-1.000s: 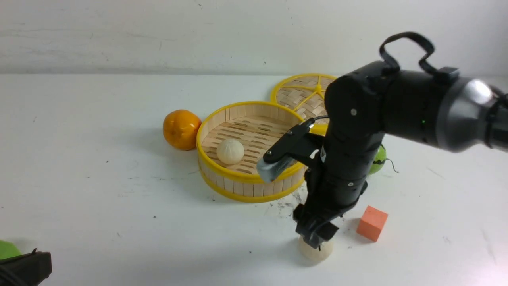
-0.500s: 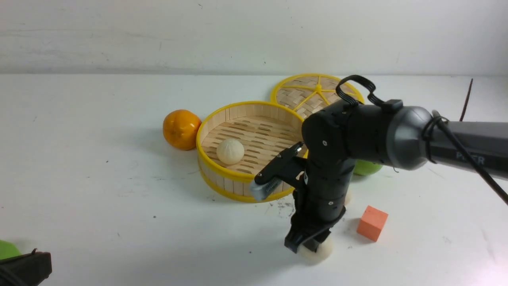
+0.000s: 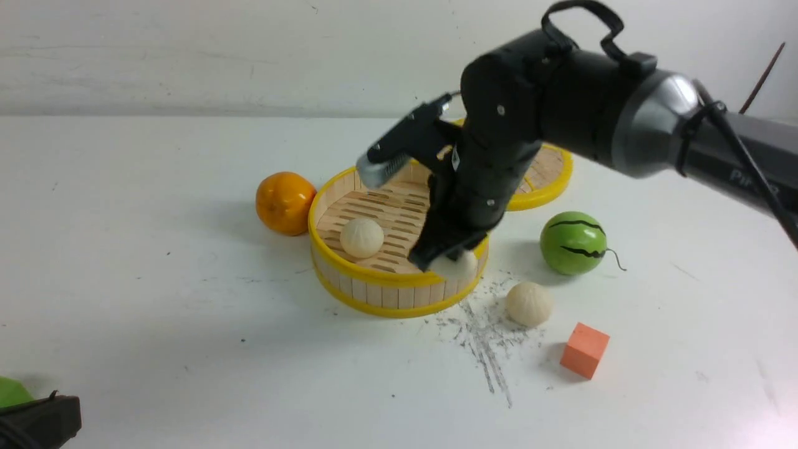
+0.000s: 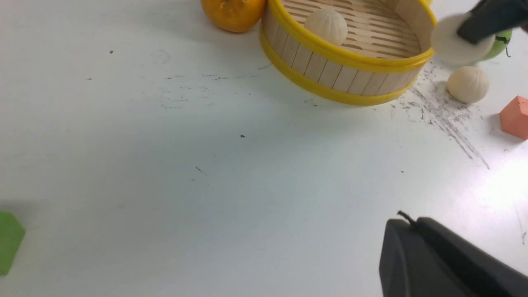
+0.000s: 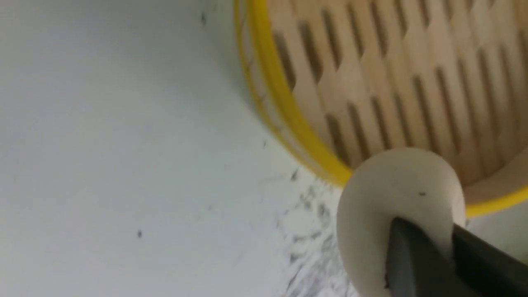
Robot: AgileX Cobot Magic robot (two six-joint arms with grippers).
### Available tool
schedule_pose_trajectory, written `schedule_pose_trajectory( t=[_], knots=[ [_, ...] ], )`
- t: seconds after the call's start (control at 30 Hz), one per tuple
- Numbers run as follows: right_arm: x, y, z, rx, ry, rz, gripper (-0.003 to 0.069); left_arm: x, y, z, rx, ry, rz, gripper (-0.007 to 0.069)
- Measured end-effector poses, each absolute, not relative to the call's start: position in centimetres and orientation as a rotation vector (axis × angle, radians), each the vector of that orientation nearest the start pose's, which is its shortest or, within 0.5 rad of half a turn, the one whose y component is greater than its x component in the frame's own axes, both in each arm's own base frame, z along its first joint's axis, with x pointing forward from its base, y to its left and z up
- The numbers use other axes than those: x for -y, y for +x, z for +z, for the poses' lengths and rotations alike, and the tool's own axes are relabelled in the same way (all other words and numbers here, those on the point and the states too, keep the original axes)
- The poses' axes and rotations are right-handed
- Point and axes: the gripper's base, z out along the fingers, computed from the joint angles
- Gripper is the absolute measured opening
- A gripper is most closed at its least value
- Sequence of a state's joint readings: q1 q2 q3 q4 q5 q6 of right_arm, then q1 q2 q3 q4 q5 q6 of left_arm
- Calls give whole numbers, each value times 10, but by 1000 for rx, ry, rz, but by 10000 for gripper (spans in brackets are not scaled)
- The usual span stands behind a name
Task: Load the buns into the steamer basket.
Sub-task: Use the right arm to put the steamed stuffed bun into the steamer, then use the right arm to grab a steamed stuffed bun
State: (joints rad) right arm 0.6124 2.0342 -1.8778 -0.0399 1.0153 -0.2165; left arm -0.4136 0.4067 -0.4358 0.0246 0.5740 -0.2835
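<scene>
The left gripper (image 3: 37,421) shows only partly at the near left corner, and it is closed. An orange (image 3: 285,202) sits just beside the steamer basket (image 3: 374,284) on the counter (image 3: 156,280); one bun (image 3: 361,237) lies on its slatted floor. The right gripper (image 3: 444,257) grasps a second bun (image 3: 460,267) over the basket's near right rim. A third bun (image 3: 528,304) rests on the counter, between a watermelon ball (image 3: 573,242) and an orange cube (image 3: 584,350).
</scene>
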Motion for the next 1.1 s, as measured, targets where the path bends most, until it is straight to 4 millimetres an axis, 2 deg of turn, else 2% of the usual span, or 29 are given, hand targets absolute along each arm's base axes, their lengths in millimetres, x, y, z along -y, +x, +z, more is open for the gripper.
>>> schedule_pose_trajectory(
  t=[0.1,0.23,0.33,0.43,0.47,0.57,0.67,0.77,0.8,0.83,0.9,0.93,0.97,1.03,1.1],
  knots=[
    [-266,387,281,-2372,-1021,105,16,33,78,274,-2063,148,-407,6],
    [-271,408,250,-2379,-924,110,25,33,78,271,-2071,148,-405,9],
    [-272,420,223,-2419,-856,111,65,33,78,271,-2069,147,-406,11],
    [-272,425,208,-2443,-832,101,136,33,78,271,-2069,147,-406,11],
    [-272,427,203,-2445,-822,93,191,33,78,271,-2069,147,-406,11],
    [-272,429,205,-2435,-791,89,343,33,78,271,-2068,147,-406,11],
    [-271,429,215,-2460,-770,82,494,33,78,271,-2067,147,-406,11],
    [-269,427,240,-2488,-749,74,587,33,78,271,-2068,146,-407,15],
    [-268,426,240,-2495,-750,70,592,33,78,271,-2068,146,-407,15],
    [-265,422,263,-2502,-740,65,620,33,78,271,-2068,146,-407,15],
    [-260,415,290,-2512,-736,55,628,33,78,271,-2068,146,-407,18],
    [-260,415,291,-2516,-738,52,628,33,78,271,-2068,146,-407,18],
    [-254,410,311,-2504,-763,32,624,33,78,271,-2066,146,-407,18],
    [-243,405,331,-2476,-771,12,600,33,78,271,-2065,146,-407,20],
    [-238,403,337,-2473,-771,6,587,33,78,271,-2064,146,-408,20]
  ],
)
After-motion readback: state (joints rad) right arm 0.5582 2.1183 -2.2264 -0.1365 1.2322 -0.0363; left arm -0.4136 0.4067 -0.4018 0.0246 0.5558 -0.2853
